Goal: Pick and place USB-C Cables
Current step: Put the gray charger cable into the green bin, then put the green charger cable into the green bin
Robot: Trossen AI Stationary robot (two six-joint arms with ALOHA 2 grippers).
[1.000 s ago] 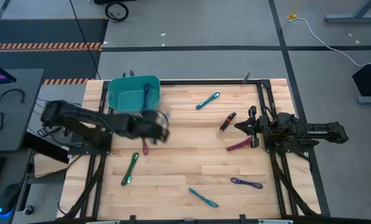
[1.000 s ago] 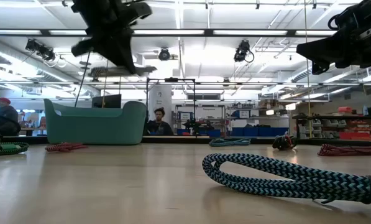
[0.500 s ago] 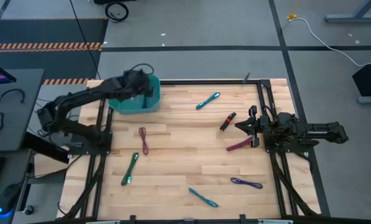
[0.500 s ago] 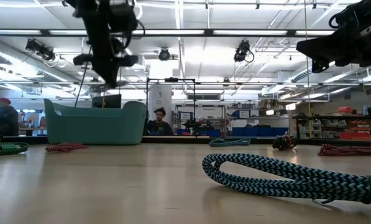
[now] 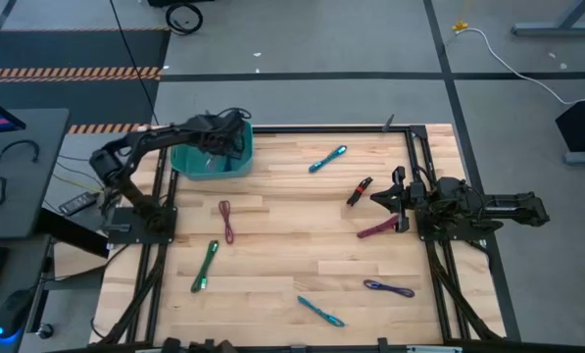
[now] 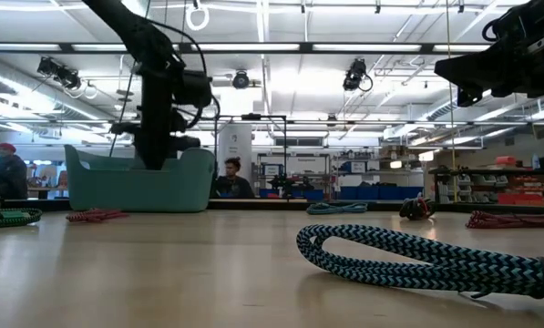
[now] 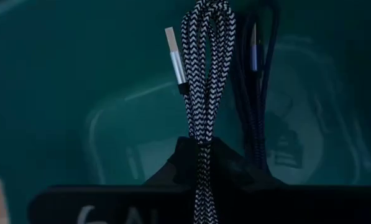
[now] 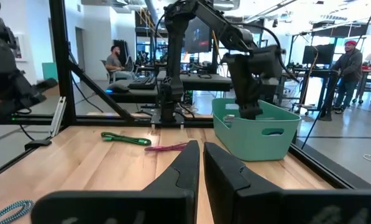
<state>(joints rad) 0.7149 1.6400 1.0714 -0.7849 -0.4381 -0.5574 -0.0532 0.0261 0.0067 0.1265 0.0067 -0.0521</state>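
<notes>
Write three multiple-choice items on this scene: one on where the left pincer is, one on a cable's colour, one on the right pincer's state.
1. Where is the left pincer?
A. over the teal bin
B. at the table's near edge
C. beside the right arm

2. What colours is the cable it holds?
A. plain green
B. black and white
C. maroon

3. How is the right pincer?
A. shut on a cable
B. wide open
C. shut, empty

Key: 1 A, the high view shows it above the bin. 2 B, the left wrist view shows the braid. 3 C, its fingers nearly meet with nothing between.
</notes>
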